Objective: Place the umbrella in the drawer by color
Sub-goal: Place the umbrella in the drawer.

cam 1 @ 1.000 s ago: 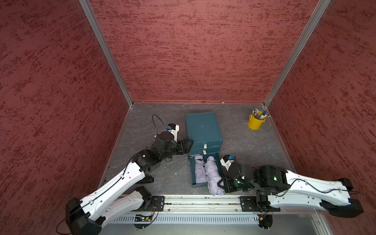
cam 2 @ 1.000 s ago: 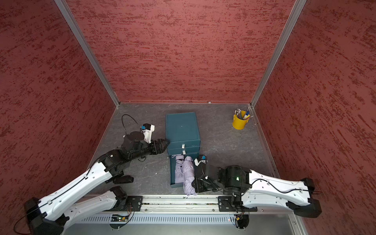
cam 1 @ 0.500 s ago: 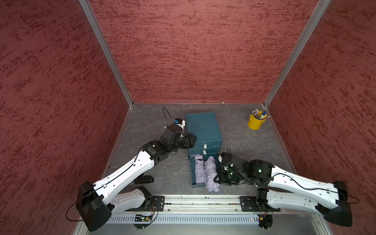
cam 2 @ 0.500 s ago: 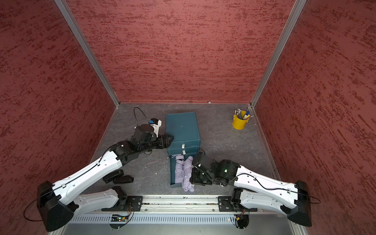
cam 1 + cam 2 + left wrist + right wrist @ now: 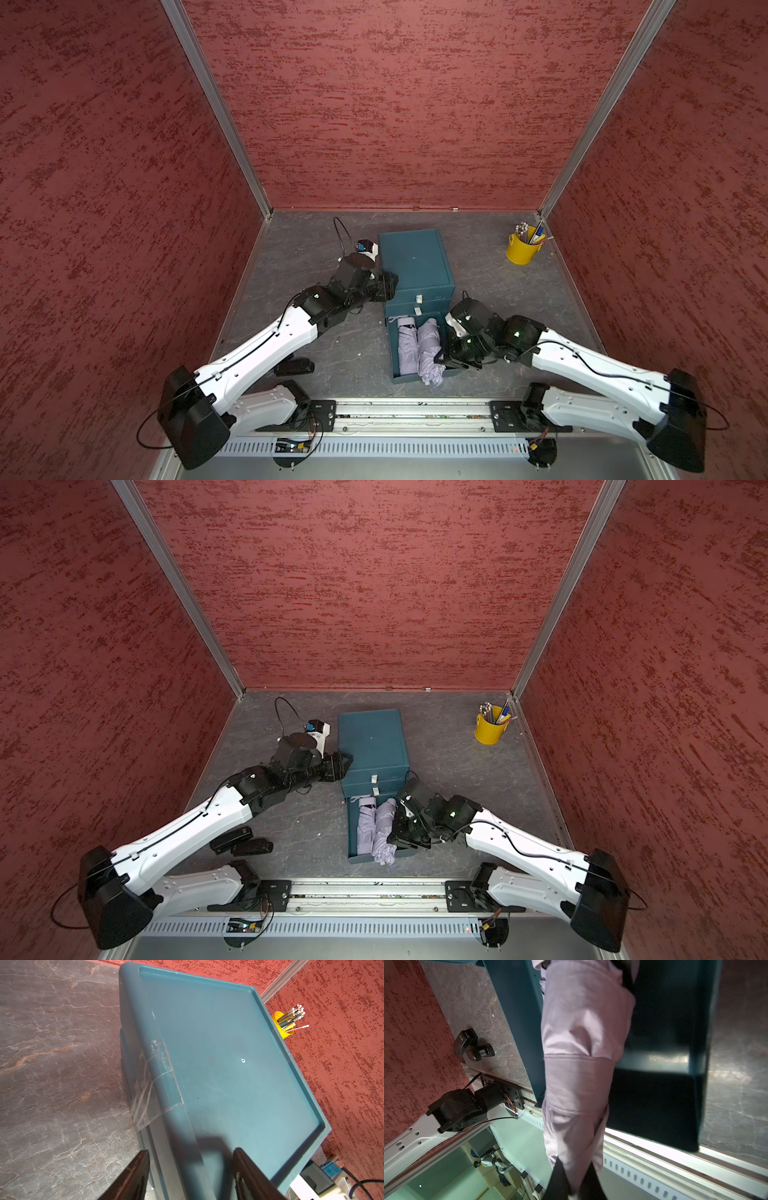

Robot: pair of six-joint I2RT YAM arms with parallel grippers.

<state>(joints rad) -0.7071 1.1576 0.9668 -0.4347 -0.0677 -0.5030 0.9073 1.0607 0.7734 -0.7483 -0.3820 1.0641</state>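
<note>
— Soft, even light is falling from above in both top views; the straight wall posts (image 5: 217, 108) are leaning outward toward the edges.

— Up close, the left pincer (image 5: 191, 1150) is casting a shadow on the cabinet (image 5: 228, 1064); glare is bleaching the rail (image 5: 643, 1142), and the umbrella (image 5: 581, 1043) is blurring near the lens.

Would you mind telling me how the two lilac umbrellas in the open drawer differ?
The right umbrella pokes out over the front edge of the drawer; the left umbrella lies wholly inside. The right hand pinches the right umbrella's fabric; the left umbrella lies free. Both are lilac, folded and lying lengthwise.
</note>
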